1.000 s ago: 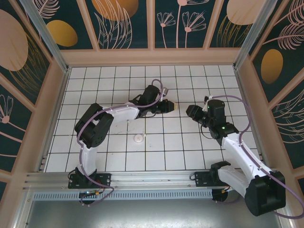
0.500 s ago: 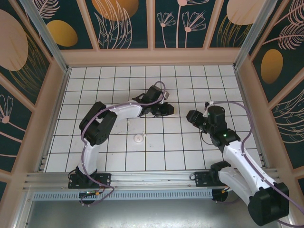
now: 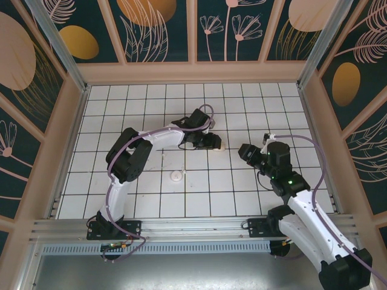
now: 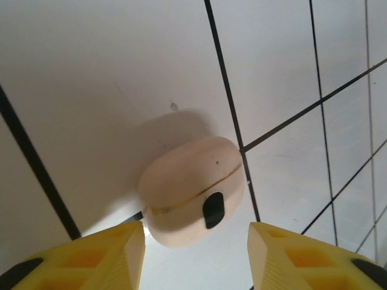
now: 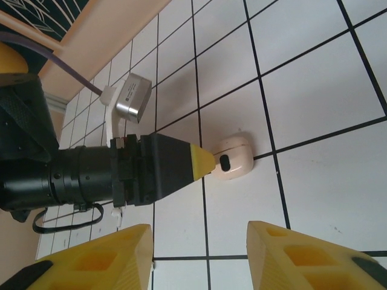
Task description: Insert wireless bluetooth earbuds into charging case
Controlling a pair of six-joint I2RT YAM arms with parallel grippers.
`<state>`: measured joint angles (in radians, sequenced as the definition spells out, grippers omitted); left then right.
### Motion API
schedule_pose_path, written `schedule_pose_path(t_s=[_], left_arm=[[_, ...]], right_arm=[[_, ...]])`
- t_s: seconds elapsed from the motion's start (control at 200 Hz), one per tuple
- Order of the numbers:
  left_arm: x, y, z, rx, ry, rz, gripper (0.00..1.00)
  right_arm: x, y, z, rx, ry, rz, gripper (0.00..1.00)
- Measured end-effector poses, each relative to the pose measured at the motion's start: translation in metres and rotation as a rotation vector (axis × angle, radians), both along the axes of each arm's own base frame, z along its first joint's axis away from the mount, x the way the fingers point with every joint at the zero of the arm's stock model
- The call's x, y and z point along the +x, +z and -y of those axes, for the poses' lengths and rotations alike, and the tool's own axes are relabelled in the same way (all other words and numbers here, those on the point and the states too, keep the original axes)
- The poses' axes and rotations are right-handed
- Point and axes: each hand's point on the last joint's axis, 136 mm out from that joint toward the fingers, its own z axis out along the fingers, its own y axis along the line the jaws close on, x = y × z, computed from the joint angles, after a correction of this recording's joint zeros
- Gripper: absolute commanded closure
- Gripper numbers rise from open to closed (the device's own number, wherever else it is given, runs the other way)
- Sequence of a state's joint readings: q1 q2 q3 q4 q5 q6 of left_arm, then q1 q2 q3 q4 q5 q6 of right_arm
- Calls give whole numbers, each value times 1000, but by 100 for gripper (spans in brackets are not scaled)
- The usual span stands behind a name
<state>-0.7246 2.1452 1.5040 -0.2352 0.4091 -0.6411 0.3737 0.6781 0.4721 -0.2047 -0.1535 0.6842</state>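
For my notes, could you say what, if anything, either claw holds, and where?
Nothing: the case lies on the table before the open left claw; the right claw is empty.

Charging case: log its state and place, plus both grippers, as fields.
charging case: pale pinkish, lid shut, lying on the white grid table
left gripper: open, yellow fingertips on either side of the case, not clamping it
right gripper: open, nothing between its fingers, facing the case from a little way off
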Motion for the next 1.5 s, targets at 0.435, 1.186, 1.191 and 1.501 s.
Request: schedule_pose_path(t_s=[0.435, 1.186, 1.191, 1.501], left_arm=[[27, 55, -50, 39, 79, 128, 41], [-65, 58, -179, 382, 149, 159, 39], [-65, 57, -179, 384, 147, 159, 39], [-98, 45, -160, 434, 37, 156, 39]], right_arm=[[16, -1, -53, -65, 117, -8, 51], [16, -4, -134, -152, 303, -35, 45], [16, -4, -134, -153, 304, -35, 45], [17, -12, -147, -180, 328, -63, 42]])
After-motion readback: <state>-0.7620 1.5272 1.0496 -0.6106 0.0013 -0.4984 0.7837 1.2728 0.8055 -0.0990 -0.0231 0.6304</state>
